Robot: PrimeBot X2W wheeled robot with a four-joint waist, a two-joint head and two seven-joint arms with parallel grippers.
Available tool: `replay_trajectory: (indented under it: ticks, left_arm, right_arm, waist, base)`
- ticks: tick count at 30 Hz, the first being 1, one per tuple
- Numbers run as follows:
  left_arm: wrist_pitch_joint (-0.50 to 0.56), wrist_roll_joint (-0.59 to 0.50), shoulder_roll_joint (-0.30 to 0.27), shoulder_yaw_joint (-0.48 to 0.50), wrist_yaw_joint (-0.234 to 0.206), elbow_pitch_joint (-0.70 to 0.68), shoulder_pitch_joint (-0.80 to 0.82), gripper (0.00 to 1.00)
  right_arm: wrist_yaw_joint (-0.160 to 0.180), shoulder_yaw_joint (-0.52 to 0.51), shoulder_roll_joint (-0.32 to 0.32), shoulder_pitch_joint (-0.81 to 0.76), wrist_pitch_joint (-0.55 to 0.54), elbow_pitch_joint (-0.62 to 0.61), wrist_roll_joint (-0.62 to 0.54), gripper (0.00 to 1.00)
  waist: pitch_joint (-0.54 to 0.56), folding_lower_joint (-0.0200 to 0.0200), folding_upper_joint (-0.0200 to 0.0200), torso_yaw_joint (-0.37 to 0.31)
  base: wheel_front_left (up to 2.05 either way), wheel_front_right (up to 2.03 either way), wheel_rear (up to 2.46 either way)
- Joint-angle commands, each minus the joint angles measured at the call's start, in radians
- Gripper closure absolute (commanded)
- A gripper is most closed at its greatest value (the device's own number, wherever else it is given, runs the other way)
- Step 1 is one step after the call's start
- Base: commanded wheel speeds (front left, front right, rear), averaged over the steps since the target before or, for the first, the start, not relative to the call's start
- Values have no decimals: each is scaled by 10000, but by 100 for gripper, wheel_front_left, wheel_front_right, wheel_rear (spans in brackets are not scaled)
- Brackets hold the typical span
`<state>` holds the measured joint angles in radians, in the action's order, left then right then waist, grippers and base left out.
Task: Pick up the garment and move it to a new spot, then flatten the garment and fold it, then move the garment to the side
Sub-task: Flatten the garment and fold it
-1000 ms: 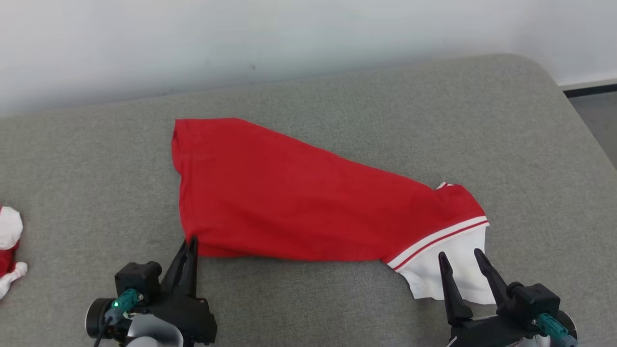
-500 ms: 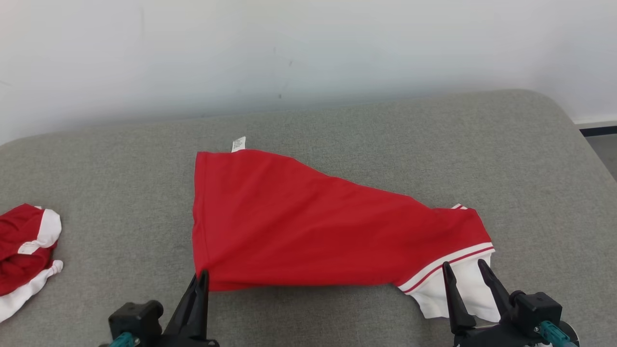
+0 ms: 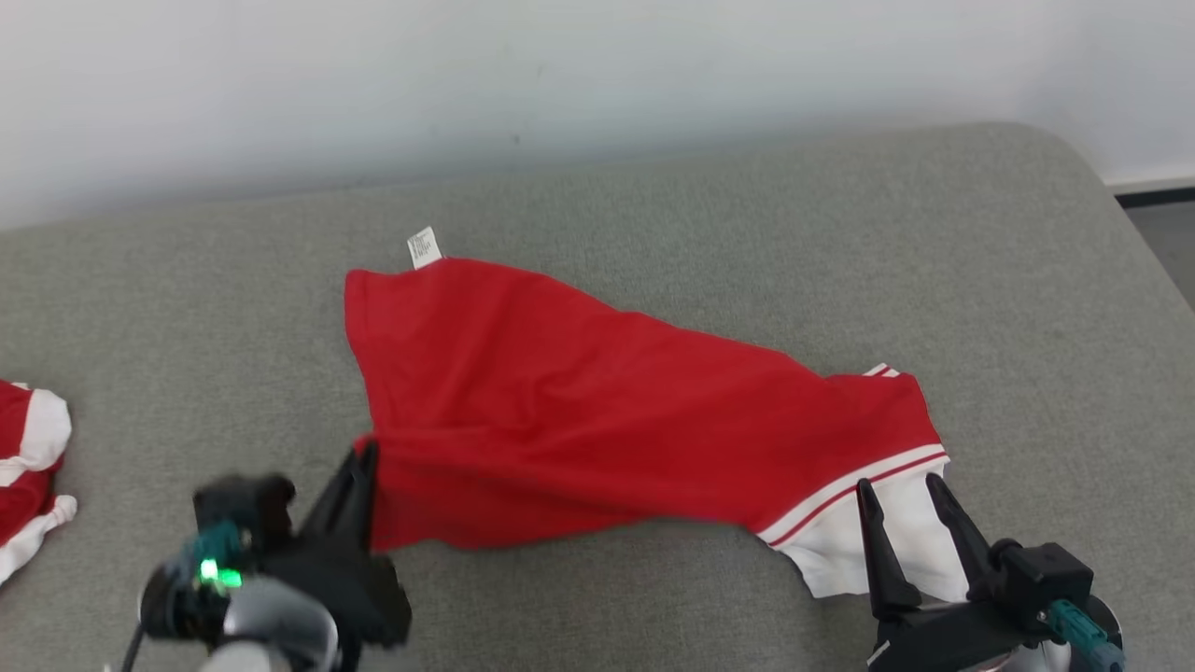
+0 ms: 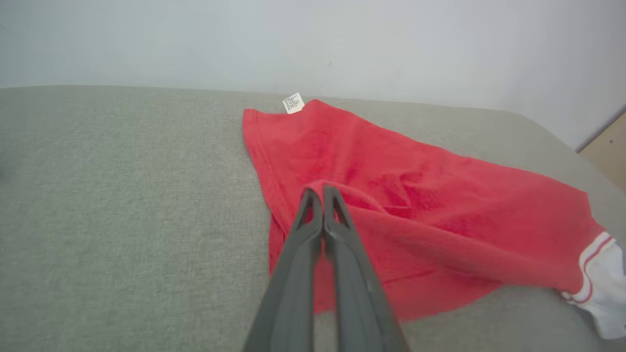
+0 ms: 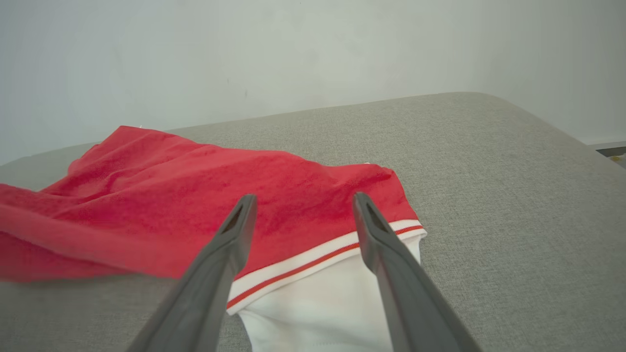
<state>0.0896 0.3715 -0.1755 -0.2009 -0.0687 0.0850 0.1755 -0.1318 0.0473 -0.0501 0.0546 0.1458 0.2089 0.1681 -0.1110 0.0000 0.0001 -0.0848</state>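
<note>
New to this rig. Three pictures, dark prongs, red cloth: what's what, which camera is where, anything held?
It is a two-armed robot; the dark prongs are its two grippers. The picture showing both grippers is from its head camera, looking down on a grey padded surface. The other two are from wrist cameras, each looking along that arm's own gripper. On the surface lies a red garment with a white, striped end and a small white label. A second red-and-white cloth sits at the head view's left edge. The left gripper is shut, pinching the garment's near left edge. The right gripper is open at the white end, gripping nothing.
</note>
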Motion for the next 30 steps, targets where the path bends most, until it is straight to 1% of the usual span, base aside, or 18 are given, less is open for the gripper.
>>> replay_trajectory:
  ticks: [1, 5, 8, 9, 10, 15, 20, 22, 25, 30]
  left_arm:
    - [-9, -6, -48, 21, 61, 378, 430, 100]
    - [-117, -6, -9, 81, 155, 2284, 1775, 100]
    - [-424, -109, 10, 35, 241, 3371, 2486, 100]
    - [-551, -110, 35, 29, 258, 3668, 2645, 73]
    - [-714, -119, 65, 17, 303, 3941, 2790, 0]
    - [-1556, -65, 165, 5, 463, 4703, 2940, 0]
    - [-2048, 19, 199, -32, 542, 4659, 2354, 0]
    - [-2018, 47, 161, -83, 546, 4558, 2117, 0]
    - [-1693, 192, 156, -126, 572, 4511, 1806, 0]
    - [-1254, 435, 233, -121, 724, 4624, 1776, 0]
  right_arm:
    - [23, 21, -3, 126, 15, -48, -75, 0]
    - [23, 168, -5, 277, -35, -138, -149, 0]
    - [23, 224, -5, 364, -62, -194, -200, 0]
    - [23, 236, -5, 392, -69, -201, -216, 0]
    - [23, 230, -3, 413, -72, -200, -222, 0]
    - [23, 200, -3, 317, -80, -103, -220, 0]
    - [23, 305, -3, 105, -91, -8, -100, 0]
    - [23, 351, -3, 36, -95, 24, -44, 0]
    - [23, 433, -5, 22, -133, 31, -1, 0]
    - [23, 528, -5, 43, -173, -30, 41, 0]
  waist:
    - [-306, 0, -1, -175]
    - [-608, 0, -1, -403]
    - [-768, 0, -1, -516]
    - [-799, 0, -1, -530]
    - [-814, 0, -1, -531]
    - [-625, 0, -1, -367]
    - [-157, 0, -1, -80]
    - [2, 0, -1, 21]
    - [127, 0, -1, 97]
    - [80, 0, -1, 70]
  base:
    - [0, 0, 0]
    - [0, 0, 0]
    - [0, 0, 0]
    - [0, 0, 0]
    - [0, 0, 0]
    - [0, 0, 0]
    - [0, 0, 0]
    - [0, 0, 0]
    - [0, 0, 0]
    - [0, 0, 0]
